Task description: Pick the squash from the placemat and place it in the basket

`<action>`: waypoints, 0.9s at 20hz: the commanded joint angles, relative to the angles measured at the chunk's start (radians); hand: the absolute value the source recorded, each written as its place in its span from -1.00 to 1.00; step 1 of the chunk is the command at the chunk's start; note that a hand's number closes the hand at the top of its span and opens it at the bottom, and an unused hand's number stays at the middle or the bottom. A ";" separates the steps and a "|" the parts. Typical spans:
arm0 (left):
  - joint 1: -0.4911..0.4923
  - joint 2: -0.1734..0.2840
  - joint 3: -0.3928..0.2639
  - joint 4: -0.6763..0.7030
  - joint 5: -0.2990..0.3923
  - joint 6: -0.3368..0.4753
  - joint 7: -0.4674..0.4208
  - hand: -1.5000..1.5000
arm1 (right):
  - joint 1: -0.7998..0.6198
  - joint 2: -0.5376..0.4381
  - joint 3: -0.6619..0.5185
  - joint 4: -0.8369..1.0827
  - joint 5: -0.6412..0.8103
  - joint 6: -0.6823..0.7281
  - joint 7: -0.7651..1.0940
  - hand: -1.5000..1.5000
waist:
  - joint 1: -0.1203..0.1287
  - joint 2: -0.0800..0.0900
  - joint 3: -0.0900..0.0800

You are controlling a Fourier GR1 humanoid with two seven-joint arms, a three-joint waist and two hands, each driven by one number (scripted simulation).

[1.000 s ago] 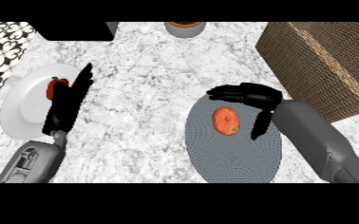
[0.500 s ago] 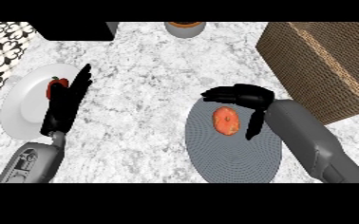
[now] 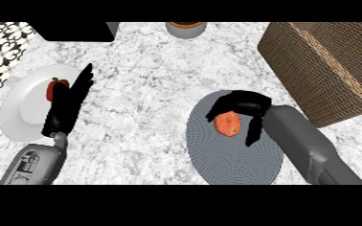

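A grey-veined marble tabletop [image 3: 148,76] carries a round grey placemat [image 3: 233,155], a woven basket [image 3: 318,67] at the right, and a white plate [image 3: 28,110] with a red pepper [image 3: 56,87] at the left. The right hand [image 3: 240,106] arches over the orange squash [image 3: 228,123] on the placemat, fingers curling round it but not visibly closed, so the grasp step appears under way; next comes closing, lifting and carrying right to the basket. The left hand [image 3: 67,107] rests open with straight fingers by the plate; no brand, label or writing is legible.

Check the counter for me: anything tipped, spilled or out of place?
Nothing stands out. The squash lies on the grey placemat under the right hand; the basket stands upright; a red vegetable sits on the white plate.
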 commanded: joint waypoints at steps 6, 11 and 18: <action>0.021 -0.036 0.011 0.021 -0.035 0.002 -0.027 0.00 | 0.037 0.022 -0.040 -0.006 0.055 -0.163 -0.151 1.00 | 0.001 0.003 0.004; -0.034 -0.001 0.065 0.067 -0.001 -0.070 -0.018 0.00 | 0.037 0.025 -0.065 -0.030 0.109 -0.232 -0.004 1.00 | -0.009 0.001 0.003; 0.000 -0.002 0.055 0.042 -0.016 -0.026 -0.003 0.00 | -0.069 0.022 -0.060 0.059 0.249 -0.329 0.746 1.00 | -0.033 -0.026 -0.003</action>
